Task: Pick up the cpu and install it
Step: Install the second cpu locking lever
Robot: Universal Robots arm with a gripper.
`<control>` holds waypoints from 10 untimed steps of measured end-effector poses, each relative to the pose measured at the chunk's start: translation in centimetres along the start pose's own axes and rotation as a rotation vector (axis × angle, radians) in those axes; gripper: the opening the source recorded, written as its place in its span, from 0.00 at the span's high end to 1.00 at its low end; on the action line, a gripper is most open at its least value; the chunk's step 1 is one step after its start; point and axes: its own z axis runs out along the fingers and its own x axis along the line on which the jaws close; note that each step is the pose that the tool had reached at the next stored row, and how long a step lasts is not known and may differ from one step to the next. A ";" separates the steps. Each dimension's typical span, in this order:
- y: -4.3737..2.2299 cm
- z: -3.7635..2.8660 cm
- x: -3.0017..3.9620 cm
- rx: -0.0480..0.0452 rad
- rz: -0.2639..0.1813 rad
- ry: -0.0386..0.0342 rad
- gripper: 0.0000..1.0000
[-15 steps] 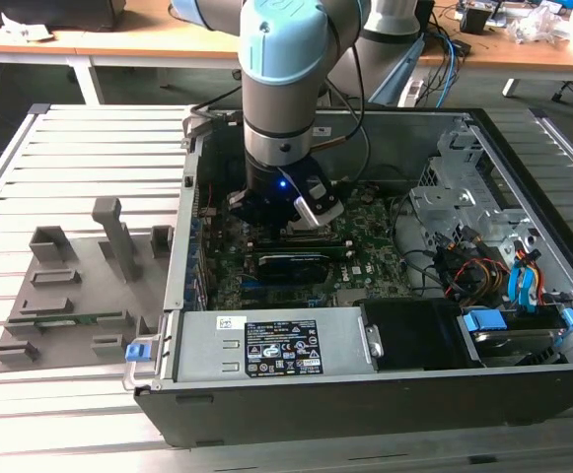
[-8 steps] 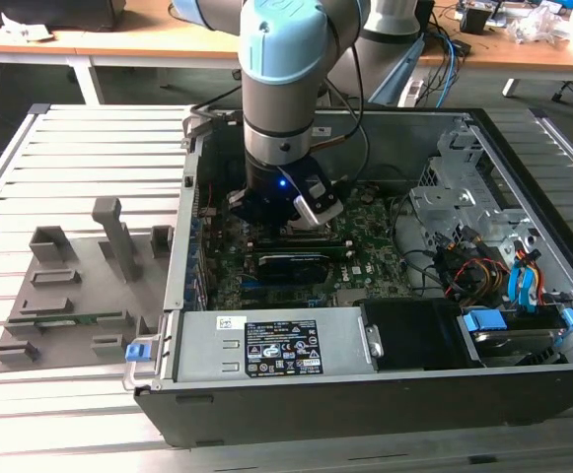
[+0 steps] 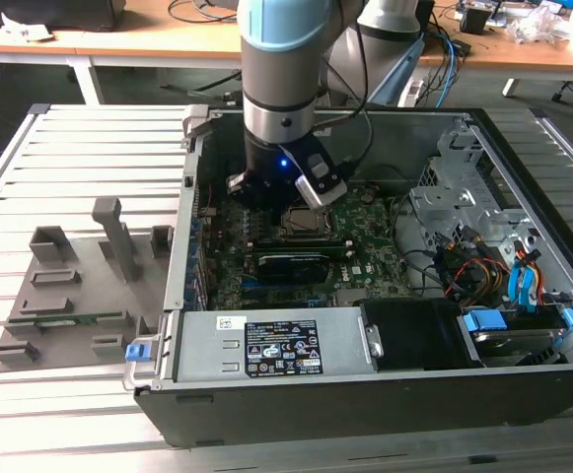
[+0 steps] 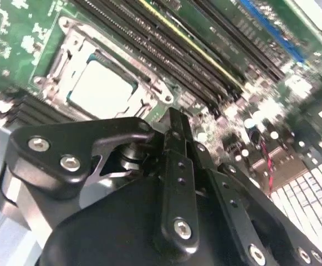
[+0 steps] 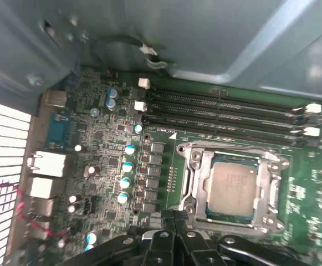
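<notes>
1. In the exterior view, the black gripper [image 3: 284, 185] hung inside the open dark metal computer case [image 3: 365, 394], just above the green motherboard [image 3: 365, 258]; the small square silvery cpu [image 3: 299, 221] sat in its socket.
2. In the second wrist view, the fingers [image 4: 174, 138] looked drawn together, holding nothing; the matte cpu [image 4: 101, 88] lay flat beyond them.
3. In the first wrist view, the cpu [image 5: 234, 185] rested inside the shiny metal socket frame [image 5: 191, 183], beside long black memory slots [image 5: 221, 111].

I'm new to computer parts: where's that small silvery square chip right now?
The small silvery square cpu chip sits inside the metal socket frame on the green motherboard, beside the long black memory slots, in both wrist views.
</notes>
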 end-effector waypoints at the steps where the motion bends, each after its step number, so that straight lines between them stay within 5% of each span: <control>1: 0.05 -0.48 -0.02 0.0018 0.000 0.0003 0.89; 3: 0.15 -1.51 -0.04 0.0057 0.000 0.0008 0.89; 8: 0.16 -1.64 -0.06 0.0071 0.000 0.0009 0.89; 10: 0.11 -1.63 -0.66 0.0078 0.000 0.0010 0.89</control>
